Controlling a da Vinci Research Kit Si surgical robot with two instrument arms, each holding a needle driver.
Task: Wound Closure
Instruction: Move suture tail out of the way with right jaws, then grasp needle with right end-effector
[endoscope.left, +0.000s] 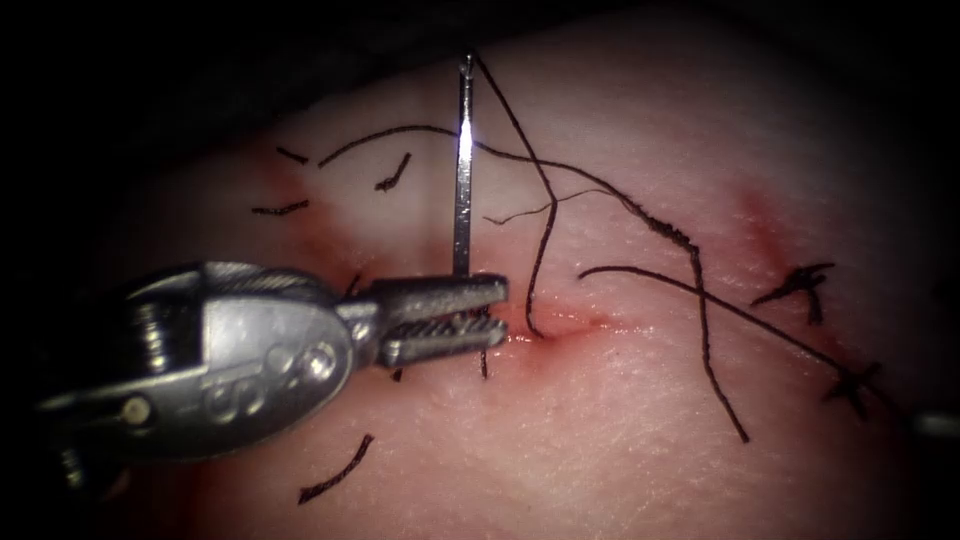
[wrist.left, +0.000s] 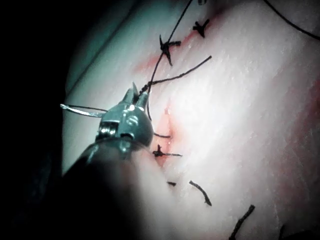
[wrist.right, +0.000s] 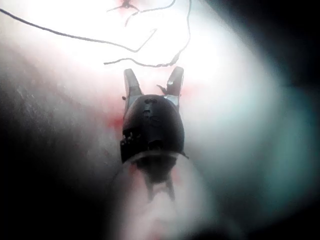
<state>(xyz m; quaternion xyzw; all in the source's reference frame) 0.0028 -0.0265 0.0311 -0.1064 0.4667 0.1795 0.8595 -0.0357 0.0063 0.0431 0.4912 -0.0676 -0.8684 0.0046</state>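
The left tool (endoscope.left: 455, 320) grips the needle (endoscope.left: 463, 170) near one end, free of the tissue (endoscope.left: 620, 400), just left of the cut (endoscope.left: 560, 325). The thread (endoscope.left: 540, 200) enters the cut. Farther off, the right tool (wrist.right: 153, 82) is open, empty. Likely mid-stitch; the thread seems to need pulling.

Left tool (endoscope.left: 490, 315) at 9 o'clock of cut (endoscope.left: 560, 328), on its left side; needle (endoscope.left: 463, 170) rising toward 12 from jaws; thread (endoscope.left: 700, 300) trailing toward 3.
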